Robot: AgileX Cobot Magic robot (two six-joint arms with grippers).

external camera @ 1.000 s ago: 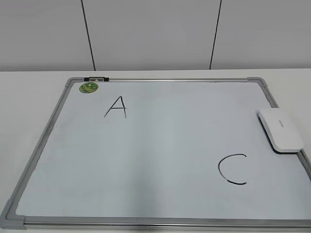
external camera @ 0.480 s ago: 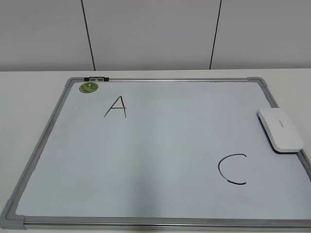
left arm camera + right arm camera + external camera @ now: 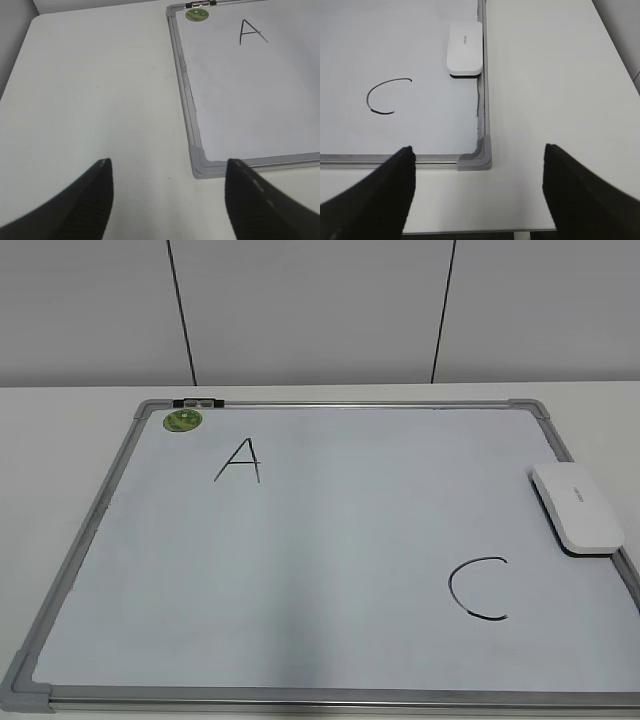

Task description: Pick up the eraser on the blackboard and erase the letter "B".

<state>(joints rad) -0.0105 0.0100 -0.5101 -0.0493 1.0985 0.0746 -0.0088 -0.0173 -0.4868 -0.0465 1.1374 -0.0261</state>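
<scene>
just one eraser (image 3: 578, 507), two letters on the blackboard (image 3: 330, 540)

we see the blackboard (image 3: 330, 540), a pale white board in a thin silver frame with grey corners, lying flat. the eraser (image 3: 577, 507), a white rounded block with a dark underside, rests on the blackboard against its right frame edge. we find no "b" on it.

white rounded plastic eraser (image 3: 578, 507) flat at right frame of pale dry-erase blackboard (image 3: 330, 540), open above, white worktop (image 3: 555, 100) beside it bare
</scene>
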